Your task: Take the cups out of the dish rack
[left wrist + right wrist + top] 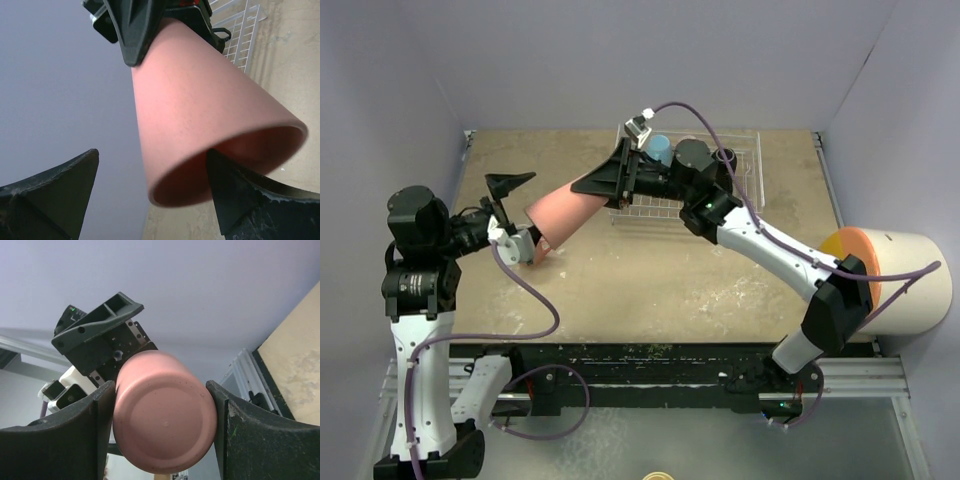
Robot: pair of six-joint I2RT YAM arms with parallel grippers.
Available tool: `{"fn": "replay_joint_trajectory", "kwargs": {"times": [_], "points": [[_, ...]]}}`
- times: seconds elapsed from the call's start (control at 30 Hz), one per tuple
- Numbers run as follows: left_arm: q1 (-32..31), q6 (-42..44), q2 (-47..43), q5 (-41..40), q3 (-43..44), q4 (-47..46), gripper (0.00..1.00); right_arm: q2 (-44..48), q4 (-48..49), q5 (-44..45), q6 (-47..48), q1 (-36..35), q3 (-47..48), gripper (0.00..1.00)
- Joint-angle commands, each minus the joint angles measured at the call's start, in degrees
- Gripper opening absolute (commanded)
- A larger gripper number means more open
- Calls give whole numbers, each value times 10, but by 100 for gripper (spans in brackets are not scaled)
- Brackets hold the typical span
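A pink cup (565, 215) hangs in the air between both arms, left of the dish rack (745, 185). My right gripper (608, 183) is shut on its base end; the right wrist view shows the cup's flat bottom (165, 425) squeezed between both fingers of that gripper (161, 395). My left gripper (517, 215) is open at the cup's mouth. In the left wrist view one finger (235, 195) of that gripper (152, 155) is inside the cup (200, 100) and the other is outside, apart from it. A light blue cup (658, 148) stands in the rack, partly hidden by the right arm.
A big white cylinder with an orange end (895, 280) lies at the table's right edge. A dark round shape (725, 155) sits at the rack's back. Purple cables loop over both arms. White walls enclose the table at the back and sides.
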State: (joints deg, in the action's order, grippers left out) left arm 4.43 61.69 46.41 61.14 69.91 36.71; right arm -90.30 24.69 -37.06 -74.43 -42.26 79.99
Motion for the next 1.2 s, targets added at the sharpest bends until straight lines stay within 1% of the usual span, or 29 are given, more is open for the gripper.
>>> {"fn": "replay_joint_trajectory", "kwargs": {"times": [0.0,0.1,0.13,0.2,0.23,0.27,0.3,0.33,0.37,0.4,0.47,0.5,0.53,0.57,0.6,0.63,0.67,0.7,0.73,0.8,0.87,0.93,1.03,1.17], "points": [[-1,-25,-1,23,22,-35,87,-8,70,-12,-33,-19,18,0],[-1,-34,2,32,33,-26,75,-11,95,-10,-49,-25,5,0],[-1,-34,1,36,33,-24,69,-13,104,-10,-53,-27,2,0],[-1,-35,-1,38,28,-21,54,-16,106,-9,-55,-31,3,0],[-1,-37,-2,36,26,-20,44,-17,106,-9,-55,-32,5,0],[-1,-42,-2,34,24,-22,29,-17,99,-10,-57,-32,6,2],[-1,-57,-2,30,21,-25,10,-15,81,-12,-50,-32,8,9],[-1,-69,-1,29,17,-31,0,-11,44,-13,-22,-32,15,17],[-1,-70,0,30,13,-26,0,-7,-10,-4,10,-25,29,27],[-1,-66,2,31,10,-17,0,-1,-58,9,44,-15,42,35],[-1,-63,12,16,6,1,0,16,-125,23,90,18,54,47],[-1,-64,25,0,6,11,0,25,-158,32,114,48,58,52],[-1,-63,36,-29,9,21,0,35,-203,57,144,70,65,60],[-2,-66,51,-44,12,25,0,45,-253,75,181,92,76,63],[-2,-81,65,-91,15,18,0,53,-311,114,221,109,91,67],[-4,-127,82,-123,18,-11,0,59,-367,163,260,122,108,72],[-7,-187,104,-185,30,-33,0,64,-435,241,297,129,124,78],[-9,-201,132,-218,54,-24,0,67,-474,292,323,133,138,81],[-11,-208,168,-241,81,2,0,72,-492,321,347,139,143,83],[-14,-242,233,-277,141,51,0,81,-497,326,360,155,131,85],[-16,-261,282,-295,180,86,0,87,-503,331,365,166,121,86],[-18,-281,310,-321,197,81,0,94,-505,338,366,173,112,86],[-27,-276,357,-365,231,98,0,106,-500,356,378,176,97,86],[-32,-274,468,-416,333,198,0,112,-521,388,399,177,88,87]]}}
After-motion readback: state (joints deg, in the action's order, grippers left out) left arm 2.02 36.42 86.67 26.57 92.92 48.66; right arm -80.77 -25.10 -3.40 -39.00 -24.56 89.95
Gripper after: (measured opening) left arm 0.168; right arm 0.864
